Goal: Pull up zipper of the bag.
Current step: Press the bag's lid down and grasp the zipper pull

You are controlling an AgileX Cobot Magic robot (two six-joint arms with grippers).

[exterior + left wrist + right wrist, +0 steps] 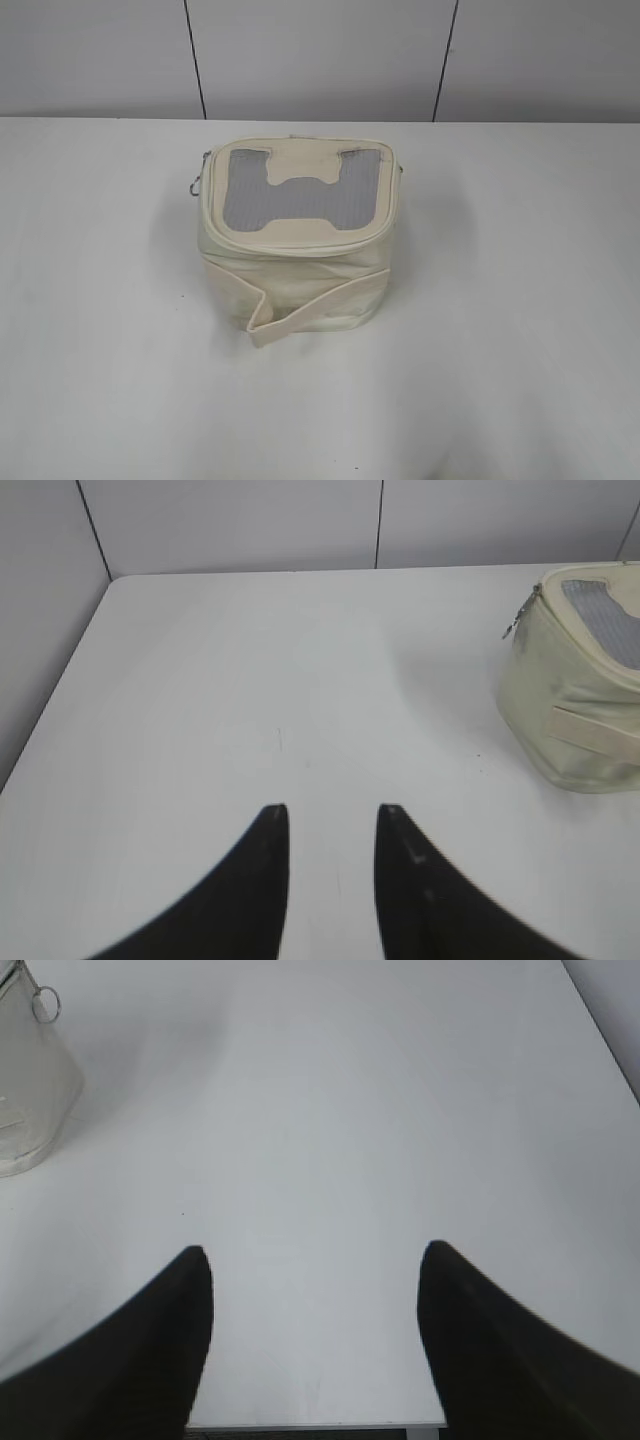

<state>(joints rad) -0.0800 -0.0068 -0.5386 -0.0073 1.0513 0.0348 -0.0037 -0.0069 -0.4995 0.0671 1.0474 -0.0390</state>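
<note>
bag (pixel 575 680) right of left claw (pixel 333 820) — apart

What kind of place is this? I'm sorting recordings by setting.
Probably a lab or test bench, not a home: a bare white table against plain grey wall panels, with only a cream fabric bag staged on it and both grippers' jaws open over the table.

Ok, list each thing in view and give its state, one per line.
bag: upright on the table, untouched, strap hanging loose across its front.
zipper: silver pulls hang at the bag's left and right sides; whether the track is shut cannot be told.
left claw: open, empty, above bare table.
right claw: open wide, empty, away from the bag.
</note>
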